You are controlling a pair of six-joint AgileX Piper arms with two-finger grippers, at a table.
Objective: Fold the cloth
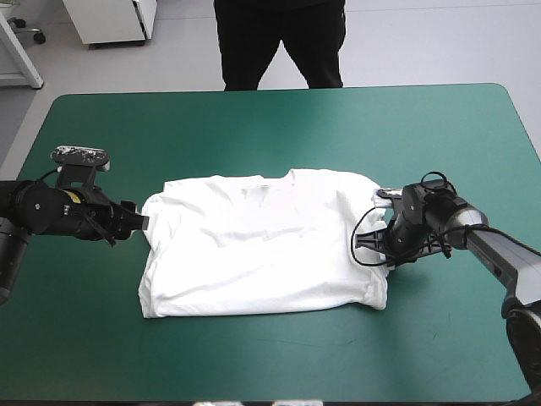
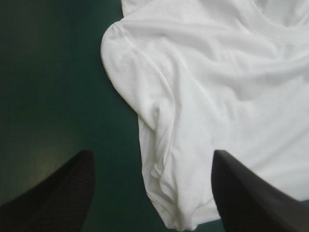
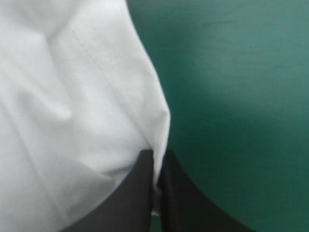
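The white T-shirt [image 1: 262, 245] lies spread across the middle of the teal-green table, its collar toward the far edge and its sleeves folded in. My left gripper [image 1: 139, 222] hovers at the shirt's left edge, open, and in the left wrist view [image 2: 152, 193] the folded sleeve edge of the T-shirt [image 2: 203, 96] lies between its black fingers [image 2: 63, 188]. At the right side my right gripper [image 1: 382, 245] is shut on the T-shirt's edge. In the right wrist view [image 3: 157, 166] a thin fold of the T-shirt [image 3: 72, 96] is pinched between the meeting fingers.
Bare teal-green cover [image 1: 270, 127] surrounds the shirt on all sides. The table's near edge [image 1: 270, 397] runs well in front of the shirt's hem.
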